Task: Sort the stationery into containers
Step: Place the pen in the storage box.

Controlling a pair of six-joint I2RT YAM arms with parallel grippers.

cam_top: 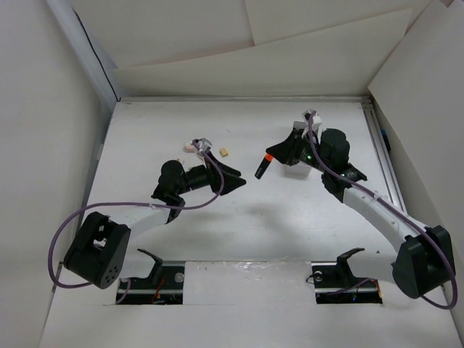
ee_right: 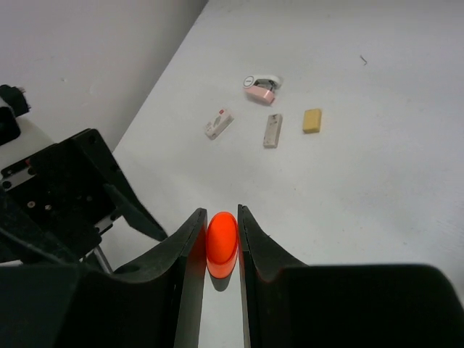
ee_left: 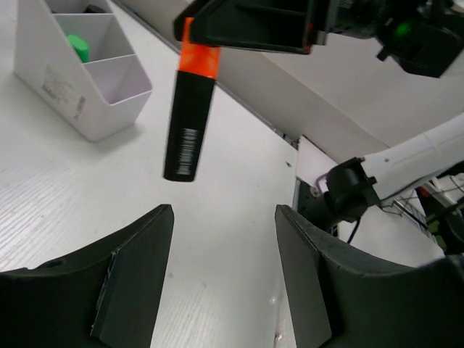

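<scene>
One marker (ee_left: 190, 109), four blocks (ee_right: 312, 120), one container (ee_left: 80, 98)

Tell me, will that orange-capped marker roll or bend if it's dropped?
Probably stiff: the marker hangs straight from the right gripper, pinched only at its cap. Likely light, since that single pinch holds it. Its rounded end suggests it could roll once lying flat.

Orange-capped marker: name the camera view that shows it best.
Left wrist view: the marker hangs side-on, nearly full length visible, orange cap up. Top view shows it small; right wrist view shows only its orange end.
</scene>
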